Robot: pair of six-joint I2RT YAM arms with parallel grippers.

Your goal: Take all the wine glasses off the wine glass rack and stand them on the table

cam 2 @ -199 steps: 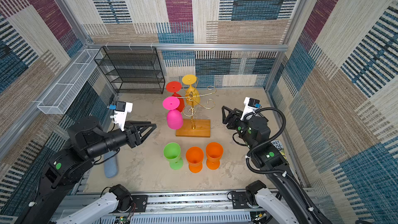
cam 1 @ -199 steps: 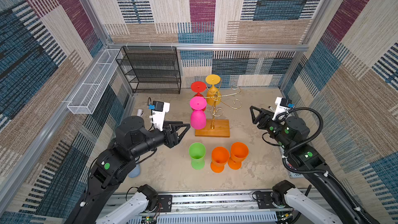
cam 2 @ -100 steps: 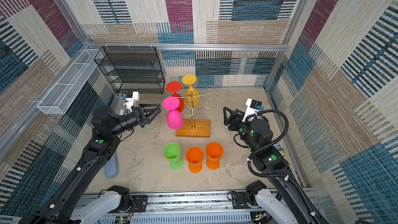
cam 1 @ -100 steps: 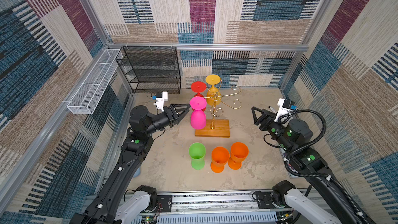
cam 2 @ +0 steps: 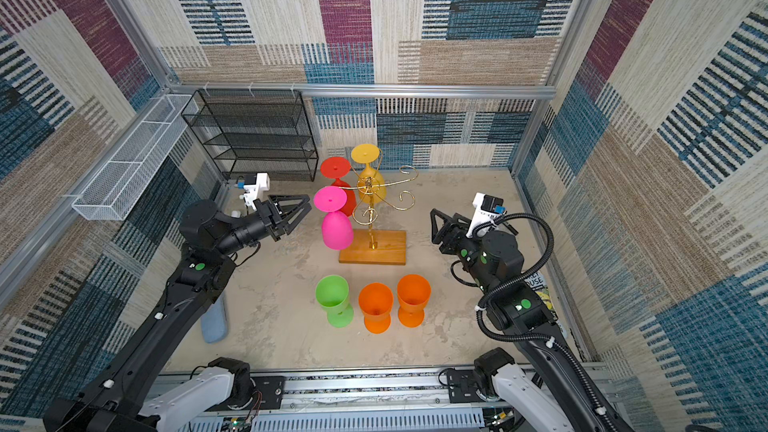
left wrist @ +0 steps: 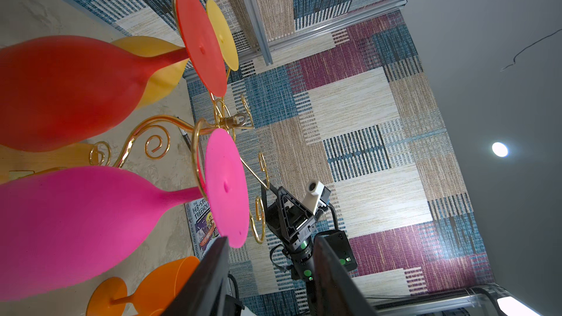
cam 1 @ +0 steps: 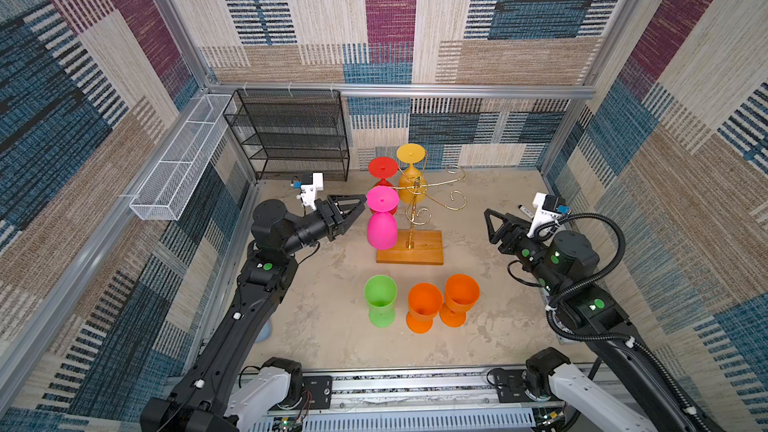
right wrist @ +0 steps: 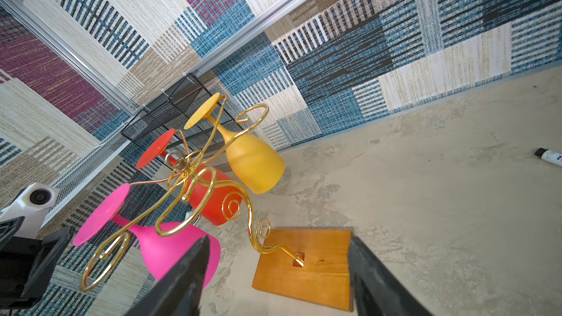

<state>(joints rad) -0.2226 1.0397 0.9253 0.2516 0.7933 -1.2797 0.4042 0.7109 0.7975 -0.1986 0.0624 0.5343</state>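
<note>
My left gripper point(cam 1: 360, 204) has swung in beside the foot of the pink wine glass point(cam 1: 381, 232), jaws apart, empty, like my right gripper point(cam 1: 489, 226). Three glasses point(cam 1: 382, 168) hang on the wine glass rack point(cam 1: 419, 250); three more glasses point(cam 1: 380, 299) stand in front.

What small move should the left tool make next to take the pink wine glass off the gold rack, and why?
Probably ease the left tool forward a little so its open jaws straddle the pink wine glass at its foot before closing. The glass hangs upside down on the wine glass rack, and the tool sits beside its foot, holding nothing.
</note>
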